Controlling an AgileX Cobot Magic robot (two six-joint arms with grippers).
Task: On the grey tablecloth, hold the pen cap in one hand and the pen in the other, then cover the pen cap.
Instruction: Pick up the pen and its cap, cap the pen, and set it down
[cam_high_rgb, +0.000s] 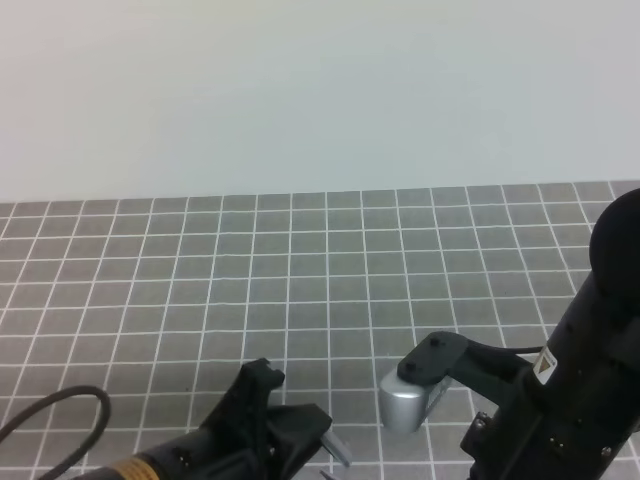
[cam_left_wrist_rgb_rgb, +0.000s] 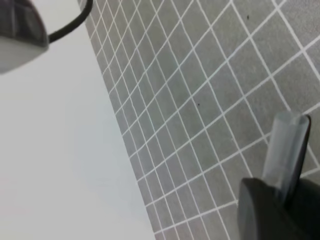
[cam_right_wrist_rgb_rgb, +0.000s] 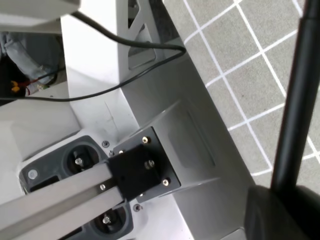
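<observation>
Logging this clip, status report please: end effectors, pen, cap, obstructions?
Left end effector gripping cap. Right end effector gripping pen. Cap not on pen. No obstruction seen on tablecloth.

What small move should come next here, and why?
Probably swing the right tool inward toward the left tool, above the grey tablecloth. A slim black stick, apparently the pen, juts from the right tool. The two arms sit apart at the cloth's near edge, so the parts cannot meet yet. The pen cap can be made out in the left gripper.
</observation>
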